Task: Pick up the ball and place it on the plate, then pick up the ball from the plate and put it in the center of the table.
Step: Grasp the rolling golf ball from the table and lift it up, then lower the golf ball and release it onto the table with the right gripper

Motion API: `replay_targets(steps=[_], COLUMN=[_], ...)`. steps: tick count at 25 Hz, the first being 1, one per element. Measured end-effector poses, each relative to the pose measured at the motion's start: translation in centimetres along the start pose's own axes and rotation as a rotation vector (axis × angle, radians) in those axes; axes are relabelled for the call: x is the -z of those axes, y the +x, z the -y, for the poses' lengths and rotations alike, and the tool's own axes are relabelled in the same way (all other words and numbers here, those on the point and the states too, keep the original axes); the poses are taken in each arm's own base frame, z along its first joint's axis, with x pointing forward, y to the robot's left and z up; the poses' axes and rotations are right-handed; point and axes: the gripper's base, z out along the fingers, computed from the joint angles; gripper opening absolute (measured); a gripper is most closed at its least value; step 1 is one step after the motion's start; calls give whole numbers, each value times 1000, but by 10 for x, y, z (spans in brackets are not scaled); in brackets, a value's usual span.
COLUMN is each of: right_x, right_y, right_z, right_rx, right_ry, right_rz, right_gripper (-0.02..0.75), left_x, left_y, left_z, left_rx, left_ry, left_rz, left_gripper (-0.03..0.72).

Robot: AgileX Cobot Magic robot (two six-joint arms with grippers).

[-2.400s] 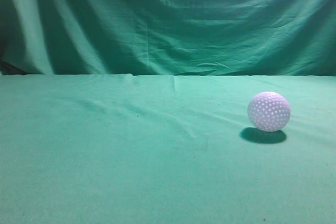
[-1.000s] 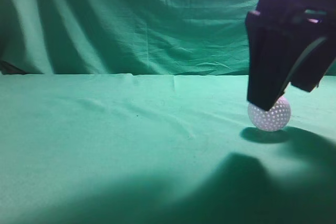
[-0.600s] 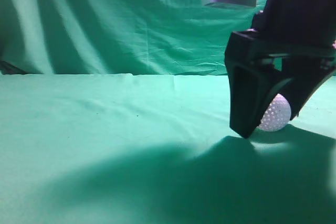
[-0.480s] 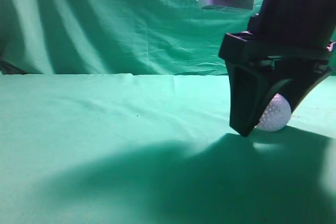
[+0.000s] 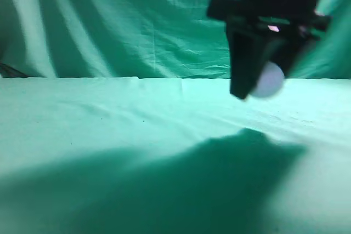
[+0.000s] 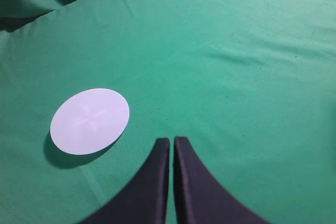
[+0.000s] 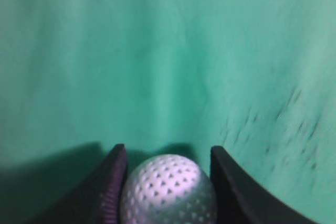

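A white dimpled ball sits between the two black fingers of my right gripper, which is shut on it. In the exterior view the right gripper holds the ball lifted above the green table, at the right. A white round plate lies flat on the green cloth in the left wrist view, left of centre. My left gripper is shut and empty, hanging above the cloth just right of the plate. The plate does not show in the exterior view.
The green cloth table carries the right arm's large shadow. A green backdrop curtain hangs behind the table's far edge.
My right gripper came down over the ball, closed on it and has now lifted it off the table, moving up and slightly left. The left gripper shows no earlier frames.
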Motion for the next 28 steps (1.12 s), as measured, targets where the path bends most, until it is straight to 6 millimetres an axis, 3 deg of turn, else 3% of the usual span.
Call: replay_targets(steps=[7,11,14,20,24,28], right_x=[53,61,48,-4,-31,-46], right_y=[-60,-94,-117,-154,-168,-173], right_z=[6,2,-8,-33,-40,-41], right_rx=[8,68,125,193,197,196], right_ry=[17,24,17,-10,-29,-31], right_rz=[160,237,250,221,207,212], right_gripper=[326,326,326,326,326,326], left_x=[0,0,2,5,5,5], left_y=[0,0,0,0,0,0], left_z=[0,0,0,1,1,1], left_rx=[0,0,-2,-5,-5,-5], left_ry=[0,0,-4,-11,-11,-11], left_rz=[0,0,11,29,29,29], left_gripper=[0,0,0,0,0,0])
